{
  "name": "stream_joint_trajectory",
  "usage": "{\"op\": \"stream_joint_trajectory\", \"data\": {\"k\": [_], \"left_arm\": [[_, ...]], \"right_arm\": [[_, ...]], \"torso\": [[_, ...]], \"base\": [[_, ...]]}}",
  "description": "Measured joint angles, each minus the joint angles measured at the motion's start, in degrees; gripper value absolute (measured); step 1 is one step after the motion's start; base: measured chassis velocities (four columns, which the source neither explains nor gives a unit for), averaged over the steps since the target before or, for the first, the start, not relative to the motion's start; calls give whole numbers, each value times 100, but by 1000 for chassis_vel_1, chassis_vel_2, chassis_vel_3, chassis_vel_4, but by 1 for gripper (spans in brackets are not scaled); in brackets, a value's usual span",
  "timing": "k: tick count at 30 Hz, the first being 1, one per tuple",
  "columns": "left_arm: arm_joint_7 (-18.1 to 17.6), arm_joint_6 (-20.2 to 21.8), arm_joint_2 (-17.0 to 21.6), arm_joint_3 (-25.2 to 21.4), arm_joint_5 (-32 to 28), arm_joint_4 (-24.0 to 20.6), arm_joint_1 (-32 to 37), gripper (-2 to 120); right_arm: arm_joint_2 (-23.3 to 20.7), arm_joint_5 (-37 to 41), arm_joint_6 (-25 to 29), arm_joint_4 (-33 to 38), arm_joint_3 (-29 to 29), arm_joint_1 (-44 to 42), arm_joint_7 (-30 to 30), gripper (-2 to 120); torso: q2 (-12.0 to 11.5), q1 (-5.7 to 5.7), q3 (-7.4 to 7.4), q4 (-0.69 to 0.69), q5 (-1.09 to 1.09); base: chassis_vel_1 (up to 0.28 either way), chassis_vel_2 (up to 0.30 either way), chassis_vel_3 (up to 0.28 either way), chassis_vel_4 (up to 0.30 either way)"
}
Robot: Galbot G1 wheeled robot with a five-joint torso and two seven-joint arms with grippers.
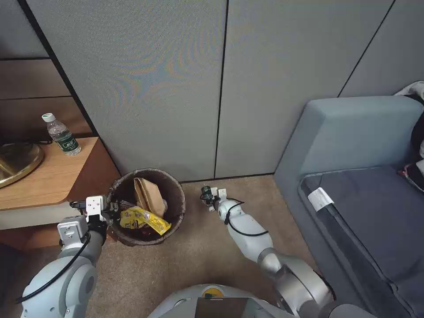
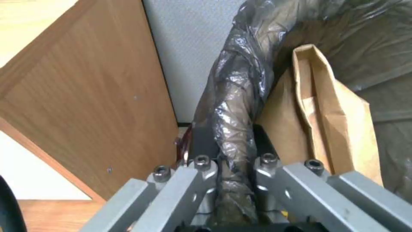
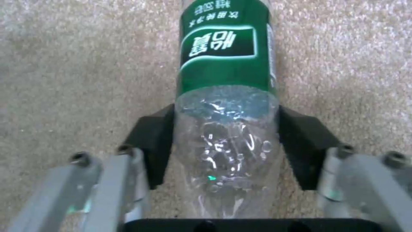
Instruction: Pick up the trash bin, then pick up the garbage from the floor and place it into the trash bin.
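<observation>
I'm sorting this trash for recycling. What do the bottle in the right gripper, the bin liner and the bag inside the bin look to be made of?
The bottle between the right gripper pads looks like clear thin plastic with a glossy green label. The trash bin liner, clamped by the left gripper, seems thin glossy plastic film, wrinkled and shiny. The bag looks like matte brown paper, creased.

Beige carpet (image 1: 185, 260) (low pile) carries a green-labelled bottle (image 3: 226, 96).
</observation>
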Motion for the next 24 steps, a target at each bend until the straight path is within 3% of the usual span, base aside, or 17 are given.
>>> {"op": "stream_joint_trajectory", "data": {"k": [7,18,22,24], "left_arm": [[0,0,0,-3,1,1,1,4],[-1,0,11,-6,-7,0,-26,4],[-1,1,22,-16,-16,-1,-21,4],[0,2,40,-26,-29,-5,-15,4]], "right_arm": [[7,43,45,-64,40,-16,-33,30],[-189,123,53,125,58,-112,-31,28],[-449,332,-85,728,41,-279,26,28],[-677,474,-163,1385,25,-421,42,28]], "torso": [[0,0,-1,0,0],[0,0,0,2,2],[0,0,1,-3,-1],[0,0,0,0,0]], "base": [[0,0,0,0],[0,0,0,0],[0,0,0,0],[0,0,0,0]]}}
